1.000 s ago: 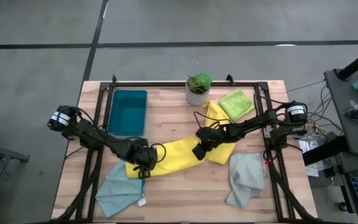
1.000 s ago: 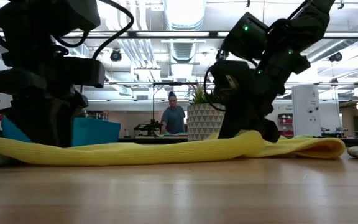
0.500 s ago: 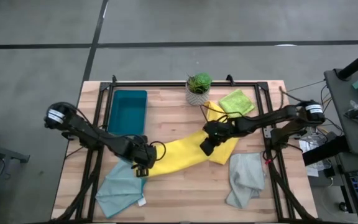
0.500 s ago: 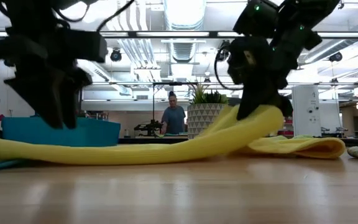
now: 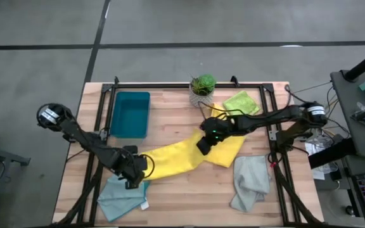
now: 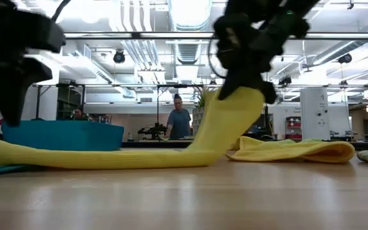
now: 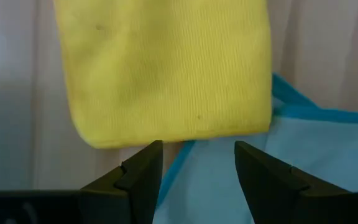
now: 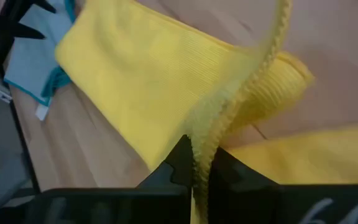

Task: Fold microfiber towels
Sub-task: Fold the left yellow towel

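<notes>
Towels: five on the tabletop [image 5: 170, 190], two yellow, one green [image 5: 241, 103], one grey [image 5: 249, 180], one teal [image 5: 120, 195] partly hidden under the left arm. Right claw [image 5: 203, 144] pinches the long yellow towel [image 5: 170, 157], lifting one end; second yellow towel [image 5: 228, 149] mostly covered. Left claw [image 5: 134, 180] spread, empty, over the teal one.

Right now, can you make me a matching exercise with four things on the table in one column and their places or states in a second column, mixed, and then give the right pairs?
Things:
1. long yellow towel
2. green towel
3. grey towel
4. tray

Places or states:
A. lies at the table's far right corner, by the plant pot
B. stands empty at the far left
C. one end lifted by the right gripper
D. lies crumpled at the near right

Pairs: 1-C, 2-A, 3-D, 4-B
</notes>
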